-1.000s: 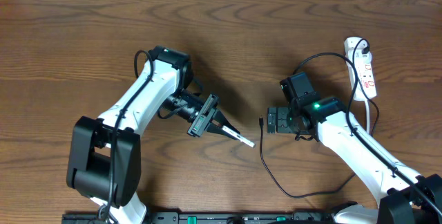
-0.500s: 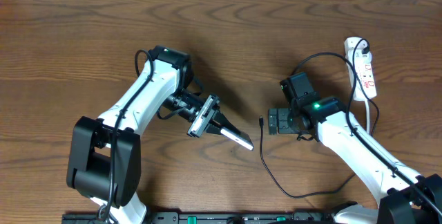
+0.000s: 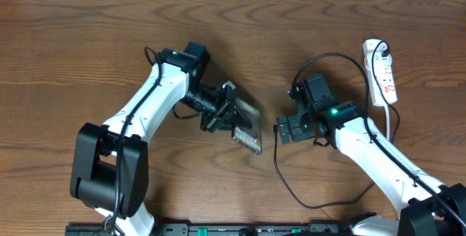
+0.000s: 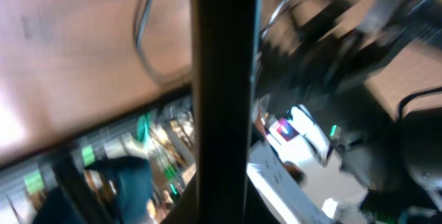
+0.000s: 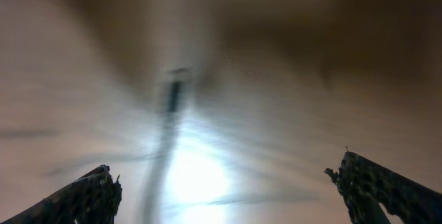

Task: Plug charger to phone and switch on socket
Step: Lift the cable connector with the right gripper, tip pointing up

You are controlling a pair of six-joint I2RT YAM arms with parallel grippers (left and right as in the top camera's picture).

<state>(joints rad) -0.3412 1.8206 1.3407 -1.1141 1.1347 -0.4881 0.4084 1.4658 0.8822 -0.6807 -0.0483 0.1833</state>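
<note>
Overhead view: the left gripper [image 3: 228, 116] sits just left of frame centre, clamped on the upper-left end of the phone [image 3: 247, 130]. The phone is held off the table [image 3: 87, 46] and tilted. Its free end points toward the lower right, probably so that the port faces the other arm. The right gripper [image 3: 280, 128] is just right of the phone and does not touch it. It hovers beside the free end of the charger [image 3: 279, 167], whose thin black cable drops from there toward the bottom edge and curves back to the right. The connector tip is visible just left of the gripper. The socket [image 3: 387, 76] lies at the right edge, well apart from both grippers, with a black plug [image 3: 381, 47] in its top end; its switch position cannot be read. Left wrist view: the picture is heavily blurred. A dark vertical bar through the centre is judged to be the phone [image 4: 219, 79], seen edge-on in the grip. The fingers themselves cannot be distinguished. A thin dark loop at upper left is probably the charger [image 4: 141, 41]. Right wrist view: also blurred. The two fingertips [image 5: 86, 196] appear in the lower corners, so the right gripper [image 5: 224, 172] is spread wide with nothing held. A short dark streak left of centre is probably the charger [image 5: 174, 96] connector. It lies ahead of the jaws, which suits a pickup approach.
</note>
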